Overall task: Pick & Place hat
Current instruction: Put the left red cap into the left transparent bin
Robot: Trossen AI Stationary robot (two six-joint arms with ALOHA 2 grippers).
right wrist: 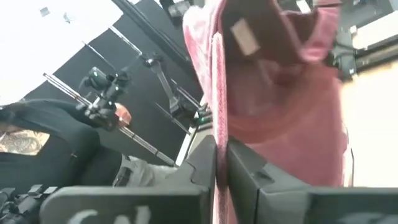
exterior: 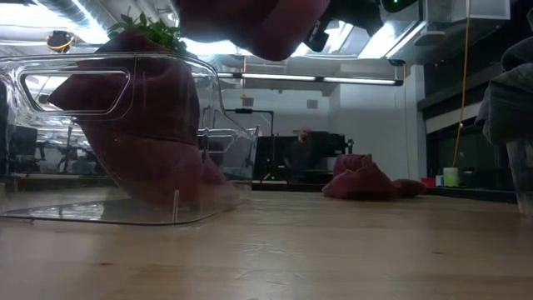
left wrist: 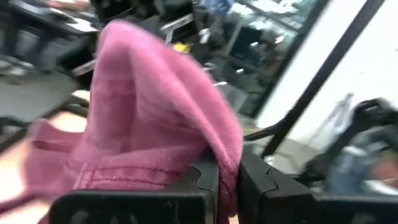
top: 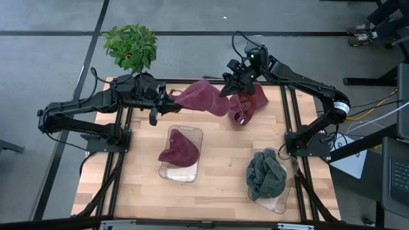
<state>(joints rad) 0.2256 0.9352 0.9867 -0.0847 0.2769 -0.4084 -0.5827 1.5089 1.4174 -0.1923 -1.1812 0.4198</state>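
Observation:
A maroon knit hat [top: 203,97] hangs above the table's far part, stretched between my two grippers. My left gripper [top: 171,99] is shut on its left end and my right gripper [top: 229,87] on its right end. The low view shows this hat [exterior: 250,25] clear of the table at the top. In the right wrist view the hat's inside with a label [right wrist: 244,36] faces the camera. More maroon hat cloth [top: 248,106] lies in a heap on the table at the far right. My left gripper pinches a fold of the hat's cloth [left wrist: 225,163] between its two fingers, coming level from the table's left. The hat bulges up beyond the fingers, lifted clear of the table. My right gripper pinches the hat's rim edge [right wrist: 217,127] between its two fingers, coming level from the right. The cloth hangs clear of the table.
A clear tray [top: 193,133] at mid table holds a maroon hat [top: 179,151]. A second clear tray [top: 278,203] at the near right holds a dark green hat [top: 266,175]. A potted plant [top: 131,45] stands beyond the far left corner. Bare wood lies at the near left.

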